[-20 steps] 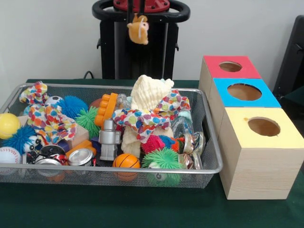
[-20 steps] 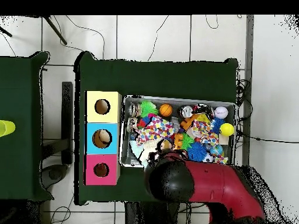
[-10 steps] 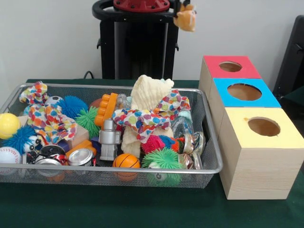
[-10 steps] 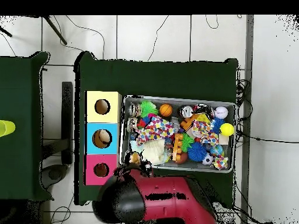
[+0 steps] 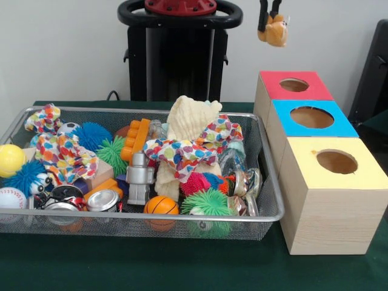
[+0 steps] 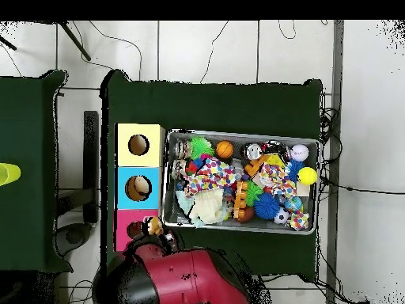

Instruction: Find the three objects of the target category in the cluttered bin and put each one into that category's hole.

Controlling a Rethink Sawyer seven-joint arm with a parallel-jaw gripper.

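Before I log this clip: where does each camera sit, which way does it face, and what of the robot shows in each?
Front view: across the table, angled down, facing the wire bin and three boxes; the robot's red base on its black stand shows, and the gripper, shut on an orange plush toy above the red box.
Overhead view: above the table, looking straight down; the red arm enters from the bottom edge.
Shared: bin, red, blue and yellow boxes, and the toy by the red box's hole.

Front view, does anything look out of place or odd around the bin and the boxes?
Nothing is spilled or damaged. The one thing outside the wire bin is a small orange plush toy, hanging in the gripper above the red-topped box. The bin's contents are jumbled but contained.
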